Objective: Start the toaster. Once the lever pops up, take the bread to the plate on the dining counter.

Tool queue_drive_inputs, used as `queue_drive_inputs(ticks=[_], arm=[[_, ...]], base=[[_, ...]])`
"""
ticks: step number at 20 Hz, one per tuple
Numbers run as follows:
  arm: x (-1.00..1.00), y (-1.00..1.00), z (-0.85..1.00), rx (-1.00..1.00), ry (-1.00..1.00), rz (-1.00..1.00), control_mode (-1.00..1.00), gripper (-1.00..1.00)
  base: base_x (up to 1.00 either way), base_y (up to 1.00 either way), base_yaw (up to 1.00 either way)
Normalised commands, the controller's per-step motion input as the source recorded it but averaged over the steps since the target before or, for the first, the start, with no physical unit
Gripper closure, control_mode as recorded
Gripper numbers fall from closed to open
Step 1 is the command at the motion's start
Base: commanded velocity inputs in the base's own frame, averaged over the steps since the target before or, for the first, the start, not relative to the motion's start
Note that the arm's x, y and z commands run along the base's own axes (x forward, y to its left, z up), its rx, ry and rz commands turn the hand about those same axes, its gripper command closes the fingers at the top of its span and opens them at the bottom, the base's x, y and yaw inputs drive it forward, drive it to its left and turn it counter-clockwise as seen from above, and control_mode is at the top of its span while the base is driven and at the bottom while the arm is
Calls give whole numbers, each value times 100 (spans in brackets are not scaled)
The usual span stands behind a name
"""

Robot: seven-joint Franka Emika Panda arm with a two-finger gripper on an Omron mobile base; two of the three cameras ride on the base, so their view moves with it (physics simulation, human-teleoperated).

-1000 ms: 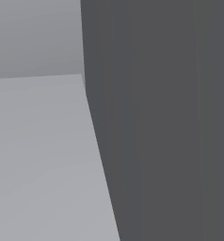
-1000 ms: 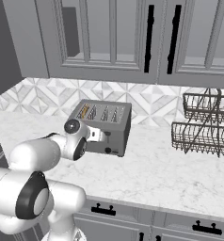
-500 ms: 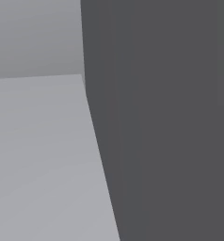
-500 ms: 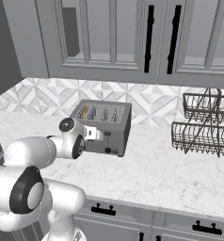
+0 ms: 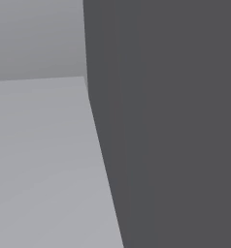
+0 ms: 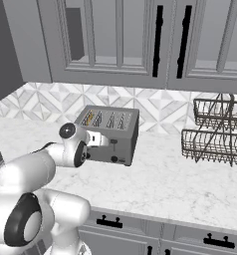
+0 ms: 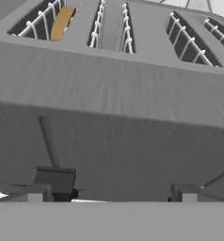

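- Your gripper (image 7: 109, 195) sits hard up against the front of the toaster (image 6: 110, 133) on the white worktop (image 6: 180, 179), fingers spread wide and clamped on nothing; in the hand view one fingertip (image 7: 36, 193) rests just beside the dark lever (image 7: 55, 179), which appears low in its slot.
- The bread (image 7: 62, 22) stands down inside the far-left slot, only its tan top edge showing, so the toasting step looks under way or about to start, and nothing has gone to the plate.
- Watch for a slip: with the fingers this far apart, a push could slide off the narrow lever and merely shove the toaster back toward the tiled wall.
- Reach for the slice too early and you risk jamming a fingertip against the slot's wire guides.
- The wire rack (image 6: 215, 132) stands well apart to the right, clear of the arm.
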Motion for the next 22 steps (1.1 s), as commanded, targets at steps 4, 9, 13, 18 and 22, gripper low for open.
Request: queue_drive_inputs(ticks=[4, 9, 13, 18, 22], arm=[[-20, 0, 43, 0, -13, 0, -100, -100], [0, 1, 44, 0, -16, -1, -100, -100], [0, 13, 41, 0, -18, 0, -100, -100], [0, 18, 44, 4, -15, 0, -100, -100], [0, 16, 41, 7, -5, 0, -100, -100]], base=[[0, 0, 0], [0, 0, 0], [0, 0, 0], [0, 0, 0], [0, 0, 0]])
